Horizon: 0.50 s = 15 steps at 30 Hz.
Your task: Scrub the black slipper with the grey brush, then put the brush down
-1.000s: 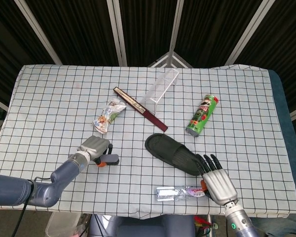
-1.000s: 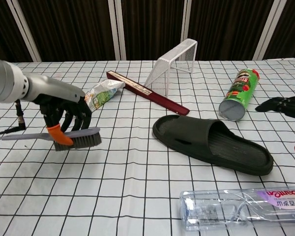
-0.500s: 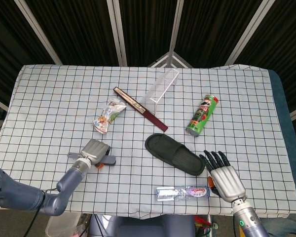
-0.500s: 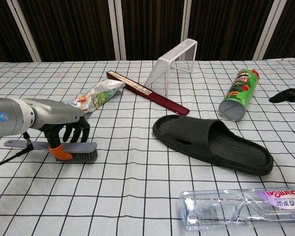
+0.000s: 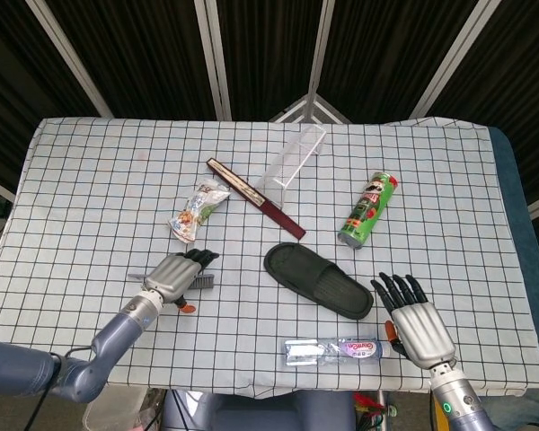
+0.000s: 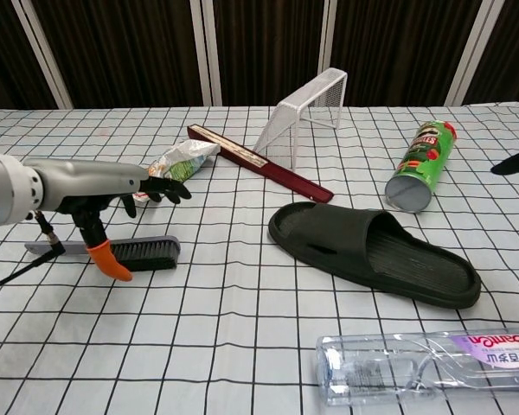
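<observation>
Bright, even overhead light covers the table [image 5: 90, 180]. Shadows are soft and short. Both views are sharp, the backdrop dark.

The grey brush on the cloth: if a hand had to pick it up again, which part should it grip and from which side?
The grey brush lies on its side, bristles facing the robot, its thin handle end pointing away from the black slipper. Probably best gripped across the back behind the bristles, coming down from above, since the left hand hovers open over it there.
</observation>
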{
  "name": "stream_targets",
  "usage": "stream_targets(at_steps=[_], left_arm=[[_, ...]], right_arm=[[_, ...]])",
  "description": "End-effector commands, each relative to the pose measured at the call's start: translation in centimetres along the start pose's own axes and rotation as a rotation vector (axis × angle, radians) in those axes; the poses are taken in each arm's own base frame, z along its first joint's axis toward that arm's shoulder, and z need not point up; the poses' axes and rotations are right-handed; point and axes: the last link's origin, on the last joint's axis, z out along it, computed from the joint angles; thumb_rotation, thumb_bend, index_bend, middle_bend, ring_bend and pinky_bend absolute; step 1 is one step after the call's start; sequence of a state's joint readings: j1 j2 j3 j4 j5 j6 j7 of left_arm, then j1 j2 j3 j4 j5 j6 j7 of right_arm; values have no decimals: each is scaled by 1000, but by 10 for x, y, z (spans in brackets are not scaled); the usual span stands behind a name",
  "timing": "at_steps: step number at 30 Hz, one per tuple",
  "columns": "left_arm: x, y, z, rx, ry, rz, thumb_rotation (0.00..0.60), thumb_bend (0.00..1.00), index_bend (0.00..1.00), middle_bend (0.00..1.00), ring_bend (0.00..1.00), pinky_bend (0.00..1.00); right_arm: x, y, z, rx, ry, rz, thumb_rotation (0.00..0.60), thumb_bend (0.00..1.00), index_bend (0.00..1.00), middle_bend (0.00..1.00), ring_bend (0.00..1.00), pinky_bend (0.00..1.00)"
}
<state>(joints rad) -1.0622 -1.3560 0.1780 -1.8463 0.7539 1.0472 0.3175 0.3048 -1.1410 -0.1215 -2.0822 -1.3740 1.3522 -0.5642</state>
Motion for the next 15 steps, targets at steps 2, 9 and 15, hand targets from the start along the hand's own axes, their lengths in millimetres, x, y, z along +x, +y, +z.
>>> stream_targets(at_steps=[2,9,15], left_arm=[[20,-17,-58,-79,194,-123,600,33,0,56,92,186],[-10,-80,-169,20,382,-102,600,26,0,52,55,136],[-62,-119,-229,285,444,-13,600,18,0,33,37,142]], right_arm=[[2,10,-12,-36,16,-9,586,662,0,0,0,0],[-1,39,-47,-138,38,-38,585,643,0,0,0,0],[-5,63,-71,-232,95,-21,585,576,0,0,0,0]])
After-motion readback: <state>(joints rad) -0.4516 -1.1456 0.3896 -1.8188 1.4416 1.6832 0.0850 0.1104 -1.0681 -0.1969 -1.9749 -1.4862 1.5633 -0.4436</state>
